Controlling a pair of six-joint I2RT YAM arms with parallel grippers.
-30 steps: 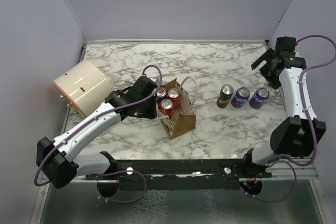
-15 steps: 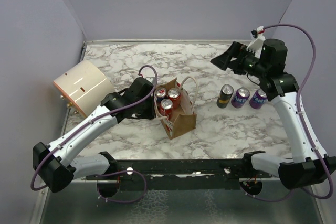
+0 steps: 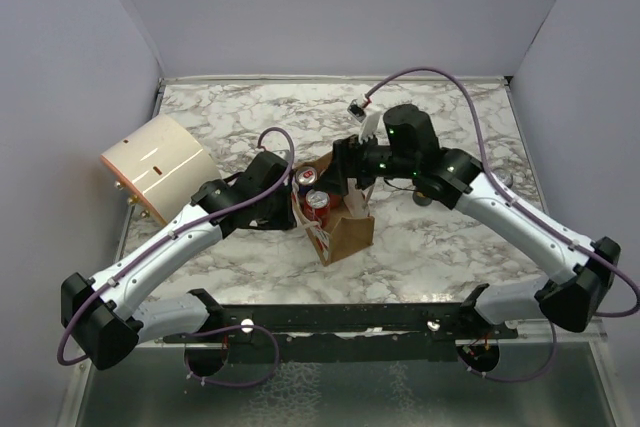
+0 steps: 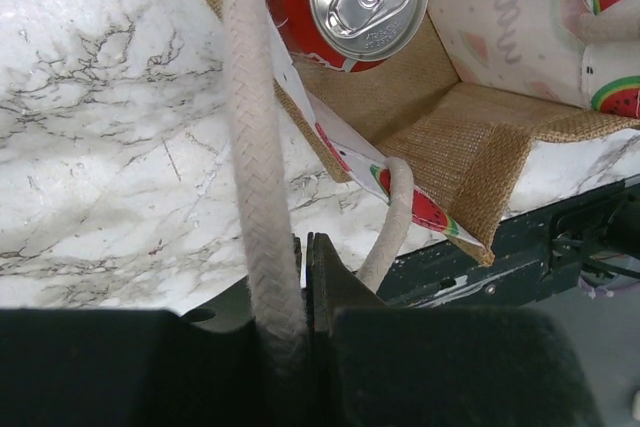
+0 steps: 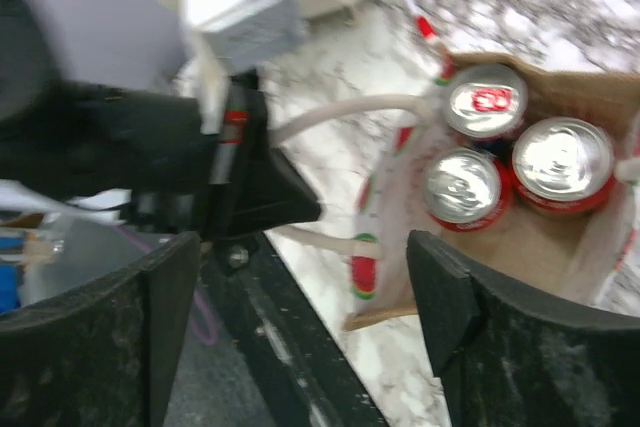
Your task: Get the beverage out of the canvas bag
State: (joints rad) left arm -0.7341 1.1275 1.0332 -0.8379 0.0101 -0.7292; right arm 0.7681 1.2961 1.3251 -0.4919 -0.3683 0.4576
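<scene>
Canvas bag (image 3: 345, 232): we are finding it standing upright near the middle of the marble table (image 3: 420, 247), between the two arms, with its mouth gaping upward.
Contents: we are counting two red soda cans (image 5: 462, 187) and one dark blue can inside. They are standing upright with silver tops up, crowding against one another.
Print: watermelon slices (image 4: 428, 211) are showing along the bag's edge.
Rope handle (image 4: 255, 137): a white braided loop is running from the bag's rim straight into the left claw.
Left gripper (image 4: 303, 247): it is sitting at the bag's left side, jaws pinching tight on that rope handle.
Right gripper (image 5: 300, 242): it is hovering above the bag's mouth, fingers (image 5: 160, 327) spreading wide with nothing between them. We are seeing no contact with the cans.
Cream cylinder (image 3: 157, 167): it is lying on its side at the table's left edge, well apart from the bag.
</scene>
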